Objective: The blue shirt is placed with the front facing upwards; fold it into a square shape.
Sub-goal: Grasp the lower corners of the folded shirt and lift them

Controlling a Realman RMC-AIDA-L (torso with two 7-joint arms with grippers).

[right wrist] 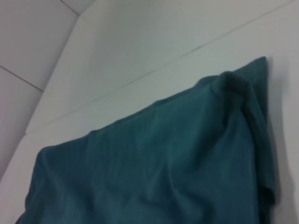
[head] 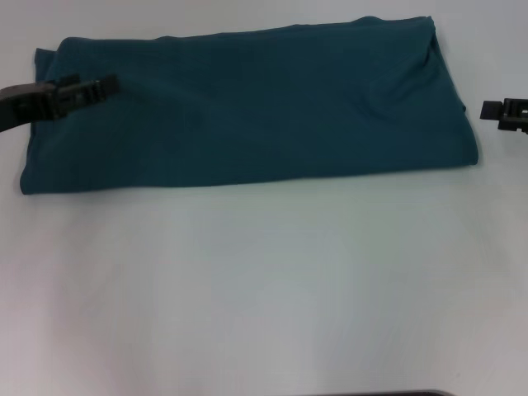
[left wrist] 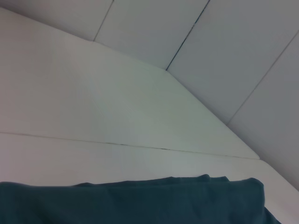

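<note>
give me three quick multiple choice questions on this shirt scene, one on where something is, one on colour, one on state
1. Where is the left end effector?
A. over the shirt's left end
B. off the table's near edge
C. beside the shirt's right end

2. What colour is the blue shirt?
A. bright red
B. dark teal-blue
C. white

3. What state is the shirt in?
A. hanging in the air
B. spread out with both sleeves showing
C. folded into a long band lying flat on the table

Answers:
1 A, in the head view its dark tip lies over the cloth at the left end, while the right end effector is off the cloth to the right.
2 B, all three views show the same dark teal cloth.
3 C, the head view shows a wide rectangle with no sleeves or lettering visible, not yet a square.
</note>
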